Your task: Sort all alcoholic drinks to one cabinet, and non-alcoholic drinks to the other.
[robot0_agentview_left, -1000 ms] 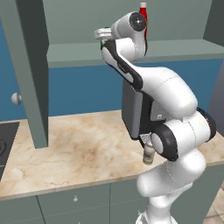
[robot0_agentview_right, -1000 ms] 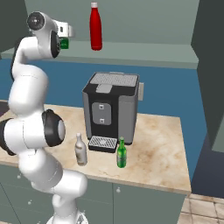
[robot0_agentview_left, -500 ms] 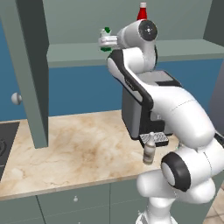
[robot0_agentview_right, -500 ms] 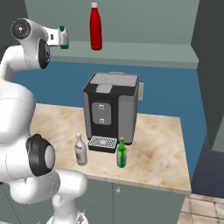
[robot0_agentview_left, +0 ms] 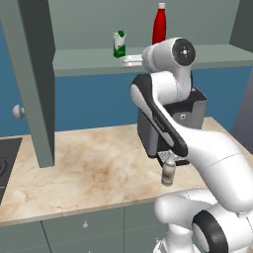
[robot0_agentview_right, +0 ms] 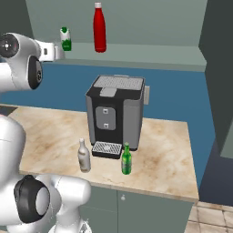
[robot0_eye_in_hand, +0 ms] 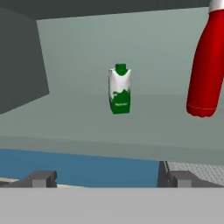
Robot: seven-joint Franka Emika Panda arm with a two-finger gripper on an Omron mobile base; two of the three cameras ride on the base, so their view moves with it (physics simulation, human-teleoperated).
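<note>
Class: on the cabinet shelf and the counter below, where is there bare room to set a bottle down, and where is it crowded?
Free: shelf right of the red bottle; counter left of the coffee machine. Crowded: machine's front, by the pale bottle and green bottle; the carton sits near the red bottle.

Open shelf [robot0_eye_in_hand: 144, 118] beside carton [robot0_eye_in_hand: 120, 89]

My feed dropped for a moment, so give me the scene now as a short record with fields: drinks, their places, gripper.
carton: upright on the cabinet shelf, free
red bottle: upright on the same shelf, apart from the carton
green bottle: on the counter, by the coffee machine
pale bottle: on the counter
gripper: open, holding nothing, facing the carton
</note>
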